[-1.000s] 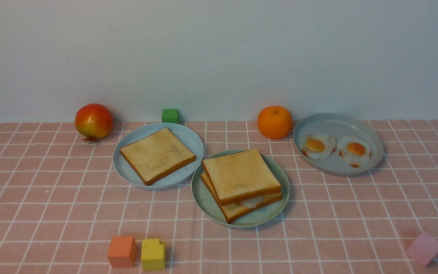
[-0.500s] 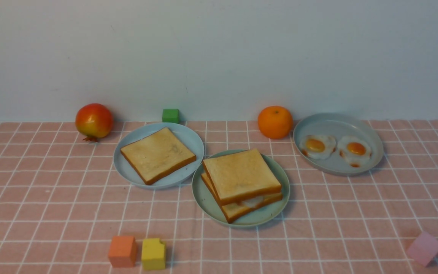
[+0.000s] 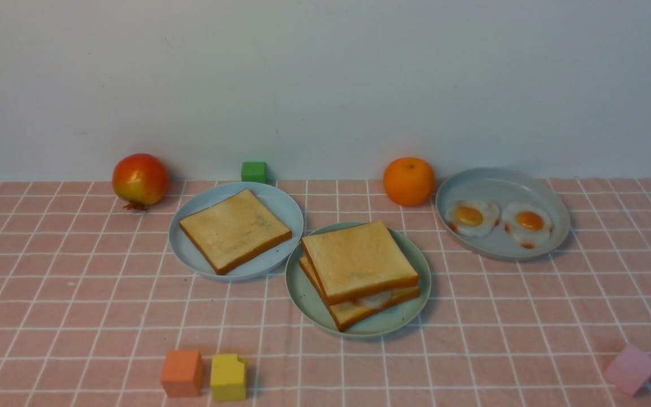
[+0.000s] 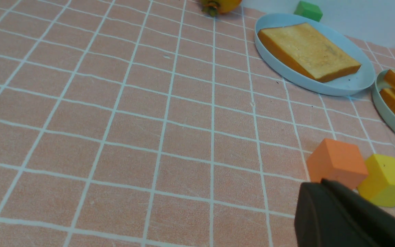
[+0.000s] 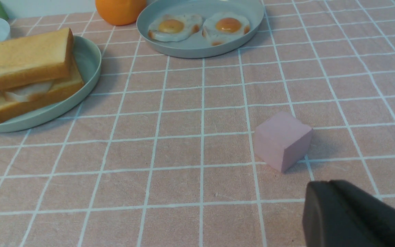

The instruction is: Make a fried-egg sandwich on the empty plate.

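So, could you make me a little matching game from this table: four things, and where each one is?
Things
1. Sandwich
2. Fried eggs
3. Pomegranate
4. Yellow block

Places
A. beside the orange block
B. on the green plate
C. on the grey plate beside the orange fruit
D. at the back, left of the plate with a single toast slice

Pairs: 1-B, 2-C, 3-D, 4-A
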